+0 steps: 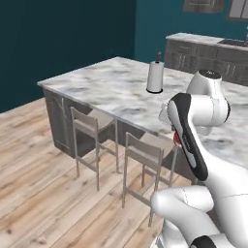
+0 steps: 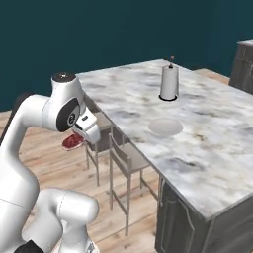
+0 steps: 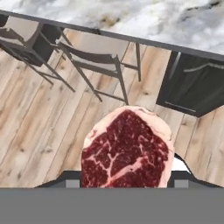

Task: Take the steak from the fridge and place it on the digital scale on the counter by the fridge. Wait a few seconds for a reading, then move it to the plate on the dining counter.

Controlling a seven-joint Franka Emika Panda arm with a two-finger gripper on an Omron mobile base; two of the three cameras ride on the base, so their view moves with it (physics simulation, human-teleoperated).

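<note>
My gripper point(image 2: 79, 140) is shut on the steak point(image 2: 72, 142), a red marbled slab held in the air over the wooden floor, short of the near edge of the dining counter point(image 2: 212, 143). In the hand view the steak point(image 3: 127, 148) hangs large at the bottom and sits between the fingertips, with stools and floor beyond it. The pale round plate point(image 2: 165, 127) lies bare on the marbled slab, to the right of the gripper and apart from it. A sliver of the steak point(image 1: 177, 139) peeks out behind my forearm in the left base view.
A white paper-towel roll point(image 2: 169, 83) stands on the slab behind the plate. Two grey stools point(image 1: 92, 126) point(image 1: 147, 150) stand along the slab's near side, below the gripper. A dark cabinet run with a marbled top point(image 1: 208, 48) lines the far wall.
</note>
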